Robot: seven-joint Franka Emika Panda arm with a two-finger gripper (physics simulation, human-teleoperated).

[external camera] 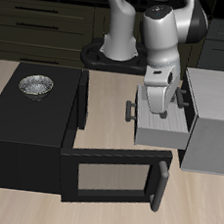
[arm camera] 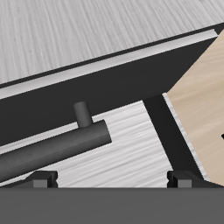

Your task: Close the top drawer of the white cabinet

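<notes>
So we've got the wooden table (external camera: pixel 107 89) with a big black box unit (external camera: pixel 22 138) sitting on it, and its windowed door (external camera: pixel 111 178) is swung wide open, running along near the table's front edge with its long handle (external camera: pixel 161 186) at the free end. There's a small metal bowl (external camera: pixel 35 86) on top of the black unit. Dark cabinets (external camera: pixel 40 22) run along the far wall behind the robot.

The white cabinet (external camera: pixel 213 126) sits beside the black unit, near the edge of the exterior view. Its top drawer (external camera: pixel 161 131) is almost shut, but a lower drawer is pulled out toward the black unit, so it's clearly open, with the short dark bar handle (external camera: pixel 130 109) on its front panel.

The Franka arm (external camera: pixel 160 51) reaches down from the back of the table, right over the open drawer. The gripper (external camera: pixel 154 107) hangs just above the drawer, close to the top drawer's front panel. In the wrist view we see the top drawer's handle (arm camera: pixel 52 150) up close, and the two fingertips (arm camera: pixel 39 180) spread well apart with nothing between them, so it's open and holding nothing.
</notes>
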